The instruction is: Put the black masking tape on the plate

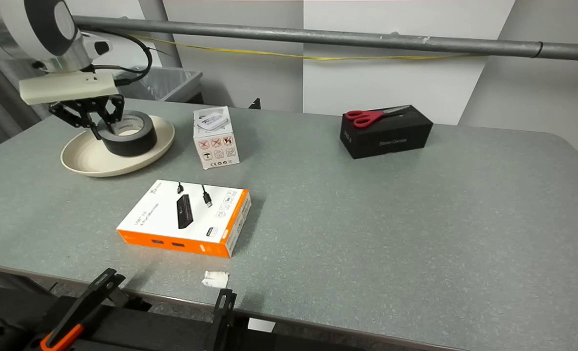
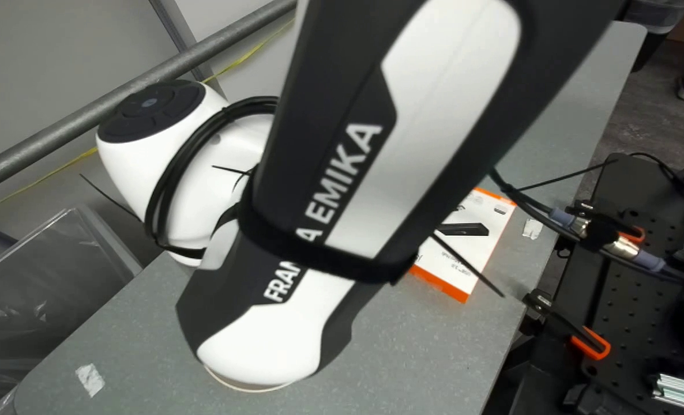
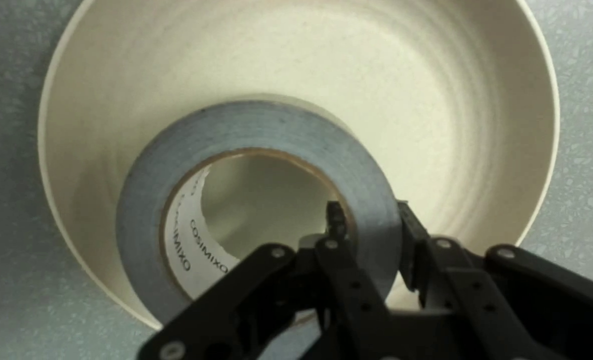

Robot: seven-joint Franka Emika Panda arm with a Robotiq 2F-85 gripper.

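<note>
The black masking tape [image 1: 135, 142] is a dark ring with a hollow white core, seen in an exterior view inside the outline of the cream plate [image 1: 86, 157]. In the wrist view the tape [image 3: 261, 122] lies over the lower left part of the plate [image 3: 426, 100]. My gripper [image 1: 105, 130] is shut on the tape's wall. In the wrist view one fingertip of the gripper [image 3: 369, 217] is inside the ring and one is outside. I cannot tell whether the tape touches the plate. In an exterior view the arm hides the tape and gripper; only a sliver of plate rim [image 2: 252, 390] shows.
A small white box [image 1: 216, 139] stands beside the plate. A flat white and orange box [image 1: 186, 219] lies nearer the table's front edge. Red scissors [image 1: 364, 118] lie on a black box [image 1: 391, 139]. A metal pipe [image 1: 318, 37] and a lined bin [image 1: 172, 85] are behind the table.
</note>
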